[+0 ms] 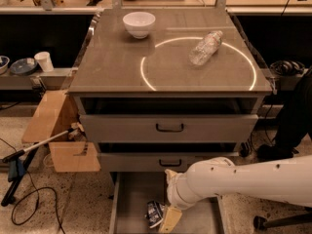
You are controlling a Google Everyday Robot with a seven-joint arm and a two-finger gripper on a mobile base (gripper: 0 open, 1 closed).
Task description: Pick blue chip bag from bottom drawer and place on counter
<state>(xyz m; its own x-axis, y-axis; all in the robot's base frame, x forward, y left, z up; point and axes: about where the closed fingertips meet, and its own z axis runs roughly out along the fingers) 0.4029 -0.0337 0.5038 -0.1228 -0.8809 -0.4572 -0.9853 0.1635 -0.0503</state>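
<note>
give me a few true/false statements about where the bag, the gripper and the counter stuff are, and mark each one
1. The blue chip bag lies in the bottom drawer. True.
2. The gripper is above the counter. False: it is down in the bottom drawer, right beside the bag.
3. The white bowl sits on the counter. True.
4. The clear bottle stands upright. False: it lies on its side on the counter.
5. The bottom drawer is pushed shut. False: it is pulled out, with its floor showing.
</note>
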